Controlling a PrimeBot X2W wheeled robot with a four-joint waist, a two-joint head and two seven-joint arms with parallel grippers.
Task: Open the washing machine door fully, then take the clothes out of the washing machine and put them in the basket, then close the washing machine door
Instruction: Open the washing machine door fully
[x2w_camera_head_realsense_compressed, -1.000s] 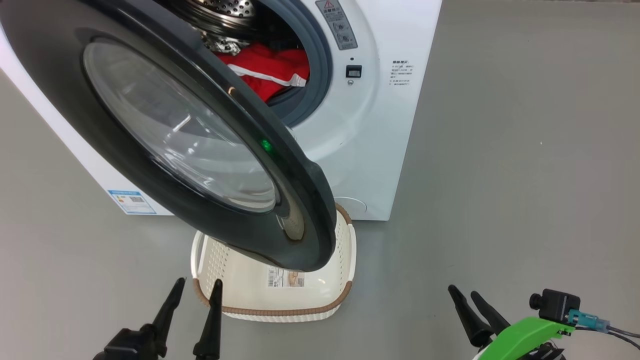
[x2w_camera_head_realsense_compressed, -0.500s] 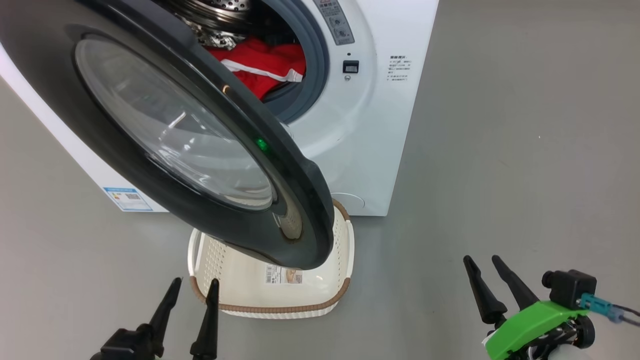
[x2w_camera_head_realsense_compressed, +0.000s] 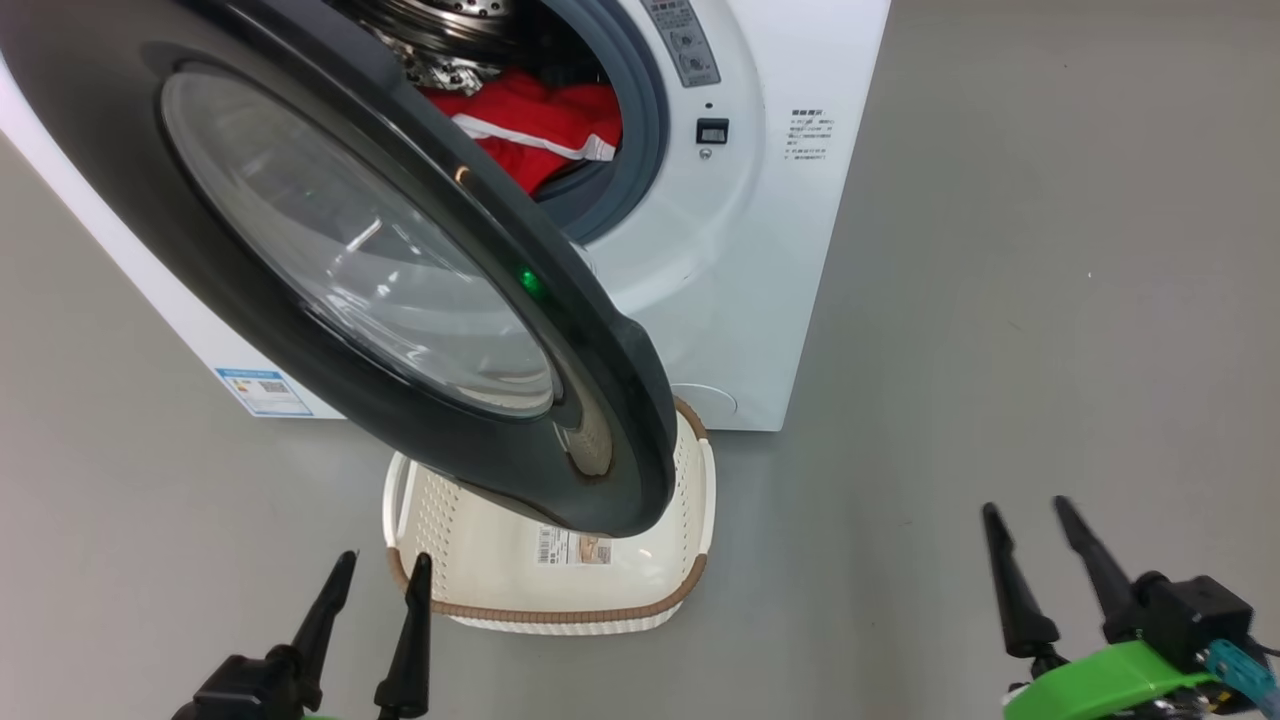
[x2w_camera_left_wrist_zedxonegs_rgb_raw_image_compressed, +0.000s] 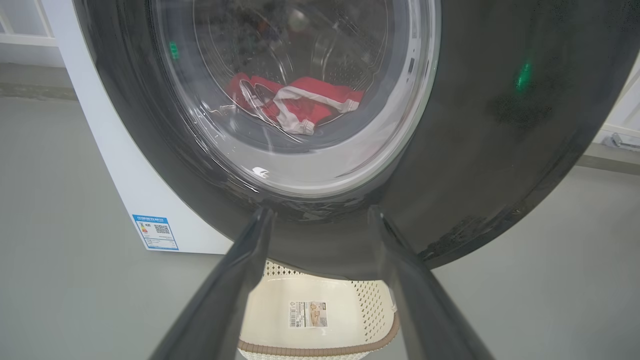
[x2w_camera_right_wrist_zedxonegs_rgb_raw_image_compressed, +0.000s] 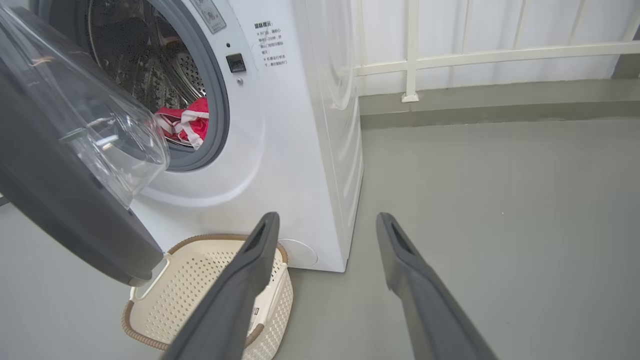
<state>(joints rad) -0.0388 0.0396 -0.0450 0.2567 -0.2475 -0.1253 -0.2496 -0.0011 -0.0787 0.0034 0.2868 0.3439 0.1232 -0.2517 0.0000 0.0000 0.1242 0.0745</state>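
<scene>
We are looking at the washing machine door (x2w_camera_head_realsense_compressed: 360, 260) hanging part open, its black rim reaching out over the far half of the basket (x2w_camera_head_realsense_compressed: 480, 560), which is sitting on the floor (x2w_camera_head_realsense_compressed: 1000, 300) just in front of the washing machine (x2w_camera_head_realsense_compressed: 740, 250). The left gripper (x2w_camera_head_realsense_compressed: 385, 557) is hovering at the basket's near left corner, jaws apart and holding nothing. The right gripper (x2w_camera_head_realsense_compressed: 1026, 505) is hanging over bare floor well to the right, jaws also apart and empty. Wide open floor is stretching right of the machine as far as a white railing (x2w_camera_right_wrist_zedxonegs_rgb_raw_image_compressed: 410, 50). The clothes (x2w_camera_head_realsense_compressed: 530, 125) are lying inside the drum, the door rim covering their left part. The frame is cutting off the door's top and left edge, and the printed labels are proving too small to read.
</scene>
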